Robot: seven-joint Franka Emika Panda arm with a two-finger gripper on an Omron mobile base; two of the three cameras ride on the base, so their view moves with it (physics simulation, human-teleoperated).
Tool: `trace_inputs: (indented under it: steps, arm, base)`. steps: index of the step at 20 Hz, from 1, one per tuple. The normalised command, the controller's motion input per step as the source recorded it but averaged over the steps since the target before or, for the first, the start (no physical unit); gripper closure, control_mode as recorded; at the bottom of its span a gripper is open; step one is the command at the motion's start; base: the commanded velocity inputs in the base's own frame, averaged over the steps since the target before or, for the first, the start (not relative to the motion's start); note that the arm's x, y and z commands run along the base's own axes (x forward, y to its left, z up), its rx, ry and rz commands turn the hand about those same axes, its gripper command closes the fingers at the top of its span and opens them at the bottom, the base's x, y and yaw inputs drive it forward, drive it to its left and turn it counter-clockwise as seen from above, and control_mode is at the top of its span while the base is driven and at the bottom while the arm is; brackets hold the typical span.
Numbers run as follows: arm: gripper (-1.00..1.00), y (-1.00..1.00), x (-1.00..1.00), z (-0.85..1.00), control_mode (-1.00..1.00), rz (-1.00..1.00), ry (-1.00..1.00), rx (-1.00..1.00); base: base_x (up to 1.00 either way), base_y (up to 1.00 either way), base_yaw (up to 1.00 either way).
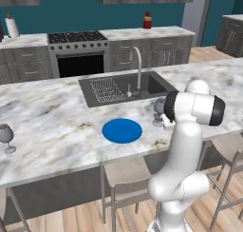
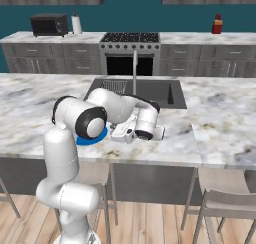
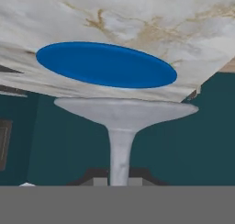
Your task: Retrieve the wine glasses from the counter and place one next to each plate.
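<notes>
So the gripper (image 2: 118, 134) is clenched on the stem of a wine glass (image 1: 160, 111), holding it just right of the blue plate (image 1: 122, 130) on the long marbled island (image 1: 47, 126). Hand view shows the glass foot (image 3: 126, 112) and stem close up, plate (image 3: 105, 64) just beyond it. A second wine glass (image 1: 6, 136) stands upright at the island's far left, well apart from the plate. Sink (image 1: 123, 88) and faucet (image 1: 138, 67) sit behind the plate.

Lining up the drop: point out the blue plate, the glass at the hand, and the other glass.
blue plate (image 1: 122, 130): left base view, centre of its face.
held wine glass (image 3: 123, 112): hand view, its foot.
second wine glass (image 1: 5, 132): left base view, its bowl.
</notes>
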Motion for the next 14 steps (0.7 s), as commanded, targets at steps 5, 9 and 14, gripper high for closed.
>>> trace_inputs:
  steps: [5, 9, 14]
  arm:
    - [1.0, 0.09, 0.23, -0.22, -1.0, 0.0, 0.07, 0.0]
    - [1.0, 0.16, 0.32, -0.19, -1.0, 0.0, 0.09, 0.0]
    - [1.0, 0.15, 0.32, -0.18, -1.0, 0.0, 0.06, 0.0]
  base:
    - [0.0, 0.0, 0.0]
    - [0.0, 0.0, 0.0]
    - [0.0, 0.0, 0.0]
